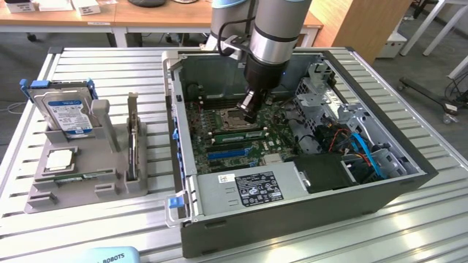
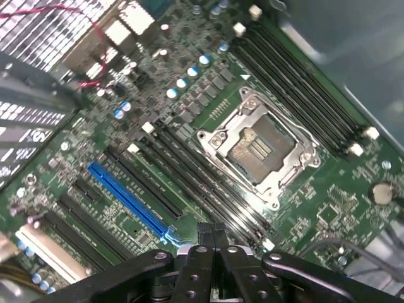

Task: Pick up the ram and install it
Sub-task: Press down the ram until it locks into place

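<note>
- Inside the open computer case [image 1: 292, 219], on a slatted worktop [image 1: 95, 71]: hangs the pincer [image 1: 250, 116], low over the motherboard [image 2: 328, 214].
- Clenched tight, fingertips pressed together, grasping nothing that can be made out.
- Hovers just beside the empty CPU socket [image 2: 259, 148], above the row of dark memory slots [image 2: 202, 183], one of which looks filled.
- Well apart, towards the exterior view's left: seems to lie flat in the front groove of a grey holder [image 1: 40, 203], the ram [image 1: 76, 177], a thin green stick, untouched.
- Shares that holder with a hard drive [image 1: 67, 112] standing upright and a square silver chip [image 1: 58, 159].
- Judged step: pickup not yet made.
- Calls for clearing the case walls, releasing the jaws, and lining up along the stick's thin edges.
</note>
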Tool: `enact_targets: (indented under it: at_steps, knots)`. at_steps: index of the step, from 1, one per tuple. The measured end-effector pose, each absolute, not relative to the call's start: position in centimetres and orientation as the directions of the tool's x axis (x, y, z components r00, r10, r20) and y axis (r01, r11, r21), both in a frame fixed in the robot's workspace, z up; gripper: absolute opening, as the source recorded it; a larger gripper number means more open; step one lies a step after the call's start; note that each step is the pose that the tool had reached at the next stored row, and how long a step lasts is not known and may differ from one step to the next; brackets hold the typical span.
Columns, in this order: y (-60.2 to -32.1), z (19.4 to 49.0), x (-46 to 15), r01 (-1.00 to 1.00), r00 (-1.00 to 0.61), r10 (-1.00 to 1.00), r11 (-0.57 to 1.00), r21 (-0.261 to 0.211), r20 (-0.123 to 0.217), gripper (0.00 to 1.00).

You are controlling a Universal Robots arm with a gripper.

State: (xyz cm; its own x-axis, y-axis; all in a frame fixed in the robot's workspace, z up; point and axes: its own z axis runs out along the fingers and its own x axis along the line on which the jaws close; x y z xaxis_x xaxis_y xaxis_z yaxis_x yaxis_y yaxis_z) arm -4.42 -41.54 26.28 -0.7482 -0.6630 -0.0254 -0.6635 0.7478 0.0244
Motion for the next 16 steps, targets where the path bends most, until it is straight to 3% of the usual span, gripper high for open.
enact_targets:
  at_steps: [16]
  knots:
    - [-41.54, 26.22, -4.42, -0.438, -0.899, -0.437, 0.899, 0.024, -0.026, 0.1]
